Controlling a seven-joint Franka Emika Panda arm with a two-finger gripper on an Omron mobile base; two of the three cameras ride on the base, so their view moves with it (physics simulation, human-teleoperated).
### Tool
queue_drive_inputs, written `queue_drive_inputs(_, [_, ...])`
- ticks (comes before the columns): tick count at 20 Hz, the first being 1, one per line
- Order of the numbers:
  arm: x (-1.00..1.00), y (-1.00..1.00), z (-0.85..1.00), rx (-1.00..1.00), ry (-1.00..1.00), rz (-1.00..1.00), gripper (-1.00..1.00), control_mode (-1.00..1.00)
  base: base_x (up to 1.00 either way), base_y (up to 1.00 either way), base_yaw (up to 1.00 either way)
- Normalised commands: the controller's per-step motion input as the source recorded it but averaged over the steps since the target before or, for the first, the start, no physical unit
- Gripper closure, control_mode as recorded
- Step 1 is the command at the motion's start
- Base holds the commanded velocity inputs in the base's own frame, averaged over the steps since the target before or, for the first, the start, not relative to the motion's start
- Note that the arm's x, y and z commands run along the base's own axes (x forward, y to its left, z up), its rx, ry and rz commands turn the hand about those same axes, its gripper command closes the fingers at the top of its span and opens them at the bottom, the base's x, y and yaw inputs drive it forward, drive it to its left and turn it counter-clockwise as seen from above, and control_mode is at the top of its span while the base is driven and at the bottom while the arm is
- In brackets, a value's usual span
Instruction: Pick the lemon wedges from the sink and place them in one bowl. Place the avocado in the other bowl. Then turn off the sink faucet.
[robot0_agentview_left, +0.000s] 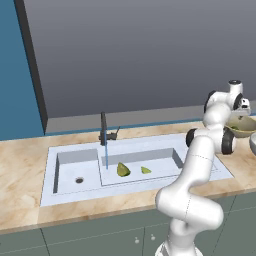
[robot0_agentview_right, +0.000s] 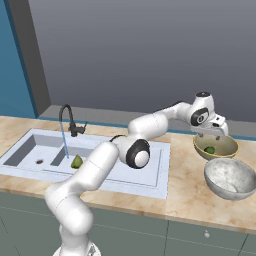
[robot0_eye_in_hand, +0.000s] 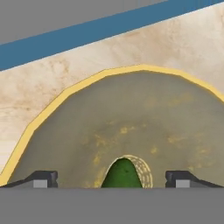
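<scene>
The dark green avocado (robot0_agentview_right: 210, 149) lies at the bottom of the olive, yellow-rimmed bowl (robot0_agentview_right: 226, 146) on the counter to the right of the sink (robot0_agentview_left: 70, 186). My gripper (robot0_agentview_right: 213, 135) hangs just above that bowl, open. In the hand view the avocado (robot0_eye_in_hand: 122, 174) sits between the wide-apart fingertips (robot0_eye_in_hand: 42, 179), touching neither. Two lemon wedges rest in the long basin, the larger, darker one (robot0_agentview_left: 123, 170) left of the small pale one (robot0_agentview_left: 145, 170). The dark faucet (robot0_agentview_left: 104, 129) stands behind the basin, with a thin blue stream of water (robot0_agentview_left: 106, 156) falling from it.
A second, grey bowl (robot0_agentview_right: 230, 178) stands in front of the olive one, near the counter's front edge. A grey wall rises behind the counter. The small square basin (robot0_agentview_left: 78, 172) with its drain is at the sink's left end.
</scene>
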Motion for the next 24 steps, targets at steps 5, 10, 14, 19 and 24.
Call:
queue_drive_inputs(5, [0.07, 0.17, 0.0, 0.0, -0.32, 0.0, -1.0, -1.0, 0.0, 0.0, 0.0])
queue_drive_inputs(10, [0.03, 0.32, 0.0, 0.0, -0.34, 0.0, -1.0, -1.0, 0.0, 0.0, 0.0])
queue_drive_inputs(14, [0.08, 0.42, 0.0, 0.0, -0.37, 0.01, -1.0, -1.0, 0.0, 0.0, 0.0])
queue_drive_inputs(19, [0.01, 0.51, -0.02, -0.04, -0.35, 0.01, -1.0, -1.0, 0.0, 0.0, 0.0])
queue_drive_inputs(24, [-0.25, 0.64, 0.03, -0.06, -0.15, 0.0, -1.0, -1.0, 0.0, 0.0, 0.0])
